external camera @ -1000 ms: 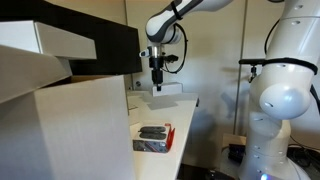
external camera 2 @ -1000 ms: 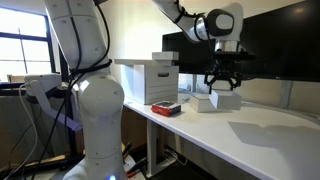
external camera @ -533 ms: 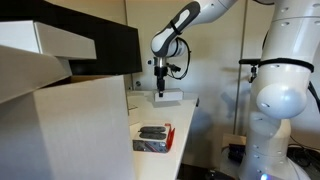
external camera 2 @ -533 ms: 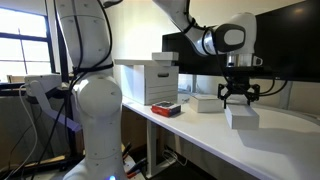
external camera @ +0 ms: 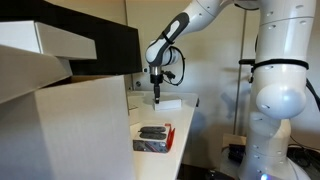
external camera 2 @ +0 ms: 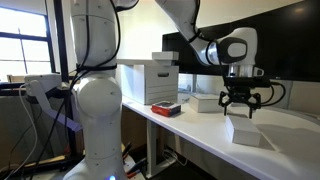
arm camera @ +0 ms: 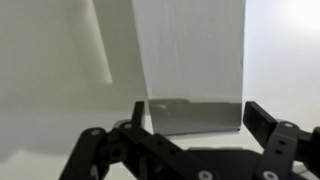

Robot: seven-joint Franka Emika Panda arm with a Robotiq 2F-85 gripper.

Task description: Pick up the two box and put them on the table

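Two small white boxes, one arm, one long white tabletop (external camera 2: 200,138).

Item 1: box under the pincer (external camera 2: 248,133). Lies flat on the tabletop in an exterior view, out in the open and well apart from the clutter. In the wrist view it fills the space between the fingers.

Item 2: other box (external camera 2: 204,103). Lies further along, just short of the red-edged tray (external camera 2: 166,108) and near the big pale carton (external camera 2: 150,82). Whether it rests on the tabletop itself or on something low cannot be told.

Item 3: pincer (external camera 2: 243,104). Hangs close above item 1 with its fingers spread and pinching nothing, as far as the views show.

Condition: item 1 looks placed; item 2 looks not yet fetched.

Hazards: the fingers flank item 1 closely, so a lift with any sideways drift could catch an edge and drag or tip it. Beyond item 2, a low path could sweep the tray. A descent set off-centre could pinch a corner of item 2, letting the box slip or twist.
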